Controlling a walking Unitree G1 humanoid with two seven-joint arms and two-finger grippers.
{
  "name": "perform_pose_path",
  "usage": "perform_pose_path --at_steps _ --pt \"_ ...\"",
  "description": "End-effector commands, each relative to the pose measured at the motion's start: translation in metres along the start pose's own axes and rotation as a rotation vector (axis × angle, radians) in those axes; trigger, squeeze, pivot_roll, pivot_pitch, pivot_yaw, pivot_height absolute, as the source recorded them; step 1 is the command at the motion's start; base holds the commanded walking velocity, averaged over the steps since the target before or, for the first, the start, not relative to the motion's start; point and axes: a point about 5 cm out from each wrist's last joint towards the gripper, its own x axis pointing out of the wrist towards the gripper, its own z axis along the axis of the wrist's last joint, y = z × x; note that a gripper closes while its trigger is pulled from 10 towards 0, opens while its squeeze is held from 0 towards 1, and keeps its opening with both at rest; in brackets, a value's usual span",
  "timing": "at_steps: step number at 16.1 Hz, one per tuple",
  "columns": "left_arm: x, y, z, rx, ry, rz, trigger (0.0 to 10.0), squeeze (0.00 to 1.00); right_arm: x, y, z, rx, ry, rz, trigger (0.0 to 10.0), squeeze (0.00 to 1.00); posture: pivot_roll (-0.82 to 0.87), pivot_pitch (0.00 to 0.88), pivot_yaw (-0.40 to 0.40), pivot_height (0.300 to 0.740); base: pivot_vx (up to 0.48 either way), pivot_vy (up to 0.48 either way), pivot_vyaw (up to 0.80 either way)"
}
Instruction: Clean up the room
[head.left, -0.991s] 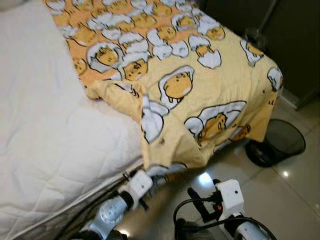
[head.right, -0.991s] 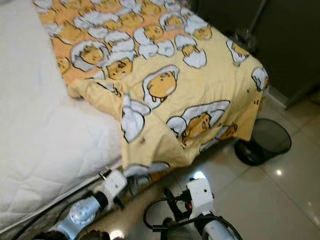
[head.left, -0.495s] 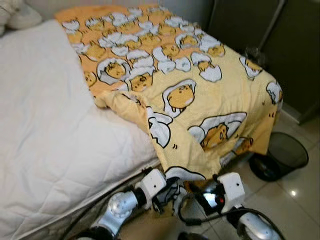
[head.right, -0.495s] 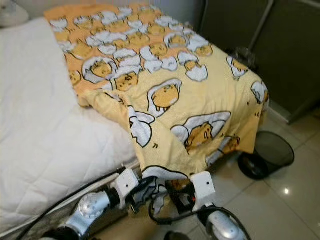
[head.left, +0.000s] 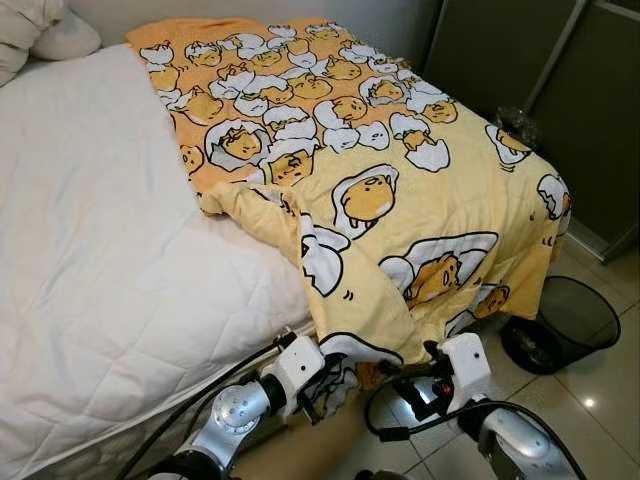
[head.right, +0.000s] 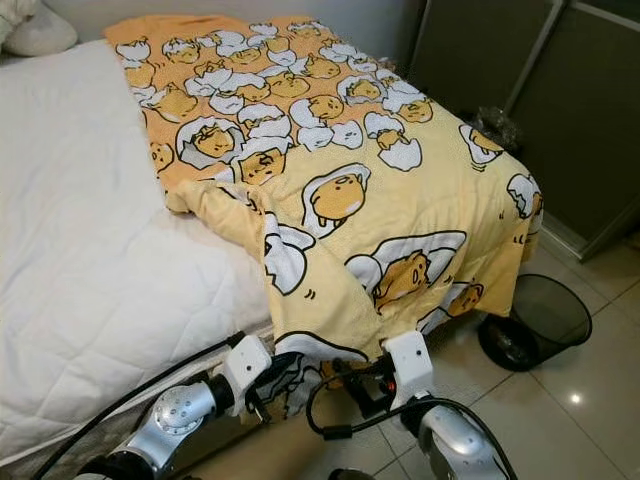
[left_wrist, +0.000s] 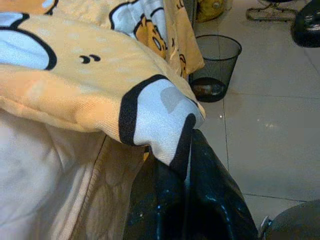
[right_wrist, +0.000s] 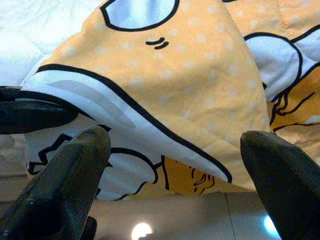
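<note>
- Yellow blanket (head.left: 400, 200) half-spread on bed (head.left: 110, 280), corner overhanging.
- Left hand (left_wrist: 182, 172) clamped on that corner; thin bite, may slip under pull.
- Right hand (right_wrist: 172, 165) spread apart beneath hem; could miss fabric.

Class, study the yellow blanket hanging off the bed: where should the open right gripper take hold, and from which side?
Grip the blanket's hanging hem beside the left gripper, which already pinches that edge. Come from below and in front with the right gripper: there the cloth hangs free, thin enough for the jaws.

black mesh wastebasket (head.left: 574, 318), dark wardrobe (head.left: 560, 90), tiled floor (head.left: 600, 400)
</note>
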Motion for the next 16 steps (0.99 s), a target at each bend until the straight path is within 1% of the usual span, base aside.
perform_pose_path --at_steps 1,2,4,5,6,7,8,10,12,13,14,15,16 --pt "0.003 0.003 0.003 -0.008 -0.002 0.016 10.0 0.0 0.0 -0.004 0.0 0.011 0.002 -0.004 10.0 0.0 -0.04 0.0 -0.038 0.74 -0.394 -0.259 0.0" --pt "0.003 0.002 0.003 -0.01 0.001 0.018 10.0 0.0 0.001 -0.005 0.001 0.011 0.001 -0.003 10.0 0.0 -0.04 0.0 -0.039 0.74 -0.416 0.0 0.0" --pt "0.003 0.0 0.001 0.0 0.011 0.009 10.0 0.0 0.003 -0.009 0.003 0.008 0.001 -0.004 10.0 0.0 -0.03 0.0 -0.045 0.74 -0.381 -0.253 0.0" --pt "0.003 -0.003 -0.003 0.008 0.044 -0.012 10.0 0.0 0.004 -0.009 0.003 0.002 0.004 0.003 10.0 0.0 -0.03 0.0 -0.045 0.74 0.0 0.0 0.0" --pt "0.004 -0.003 -0.004 0.017 0.055 -0.018 10.0 0.0 0.004 -0.009 0.004 0.001 0.006 0.006 10.0 0.0 -0.03 0.0 -0.045 0.74 0.0 0.0 0.0" --pt "0.005 -0.007 -0.009 -0.019 0.099 -0.031 10.0 0.0 0.007 -0.009 0.005 -0.007 0.007 0.018 10.0 0.0 -0.03 0.0 -0.045 0.74 0.0 0.0 0.0" --pt "0.008 -0.009 -0.009 -0.037 0.111 -0.022 10.0 0.0 0.009 -0.009 0.006 -0.01 0.006 0.022 10.0 0.0 -0.02 0.0 -0.047 0.74 0.0 0.0 0.0" --pt "0.011 -0.012 -0.008 -0.033 0.116 -0.024 10.0 0.0 0.011 -0.009 0.007 -0.013 0.005 0.026 10.0 0.0 -0.02 0.0 -0.048 0.74 0.0 0.0 0.0" --pt "0.022 -0.027 -0.001 -0.06 0.099 -0.1 10.0 0.0 0.016 -0.009 0.01 -0.029 0.005 0.046 10.0 0.0 -0.03 0.0 -0.048 0.74 0.0 0.0 0.0" --pt "0.024 -0.035 -0.002 -0.081 0.108 -0.146 10.0 0.0 0.017 -0.009 0.011 -0.033 0.006 0.051 10.0 0.0 -0.03 0.0 -0.049 0.74 0.0 0.0 0.0" --pt "0.025 -0.04 -0.003 -0.078 0.114 -0.174 10.0 0.0 0.018 -0.009 0.011 -0.036 0.007 0.054 10.0 0.0 -0.03 0.0 -0.048 0.74 0.0 0.0 0.0" --pt "0.025 -0.052 -0.007 -0.108 0.133 -0.213 10.0 0.0 0.018 -0.01 0.012 -0.043 0.009 0.06 10.0 0.0 -0.04 0.0 -0.05 0.74 0.0 0.0 0.0" --pt "0.024 -0.057 -0.009 -0.139 0.145 -0.213 10.0 0.0 0.017 -0.011 0.012 -0.044 0.012 0.061 10.0 0.0 -0.04 0.0 -0.054 0.74 0.0 0.0 0.0"
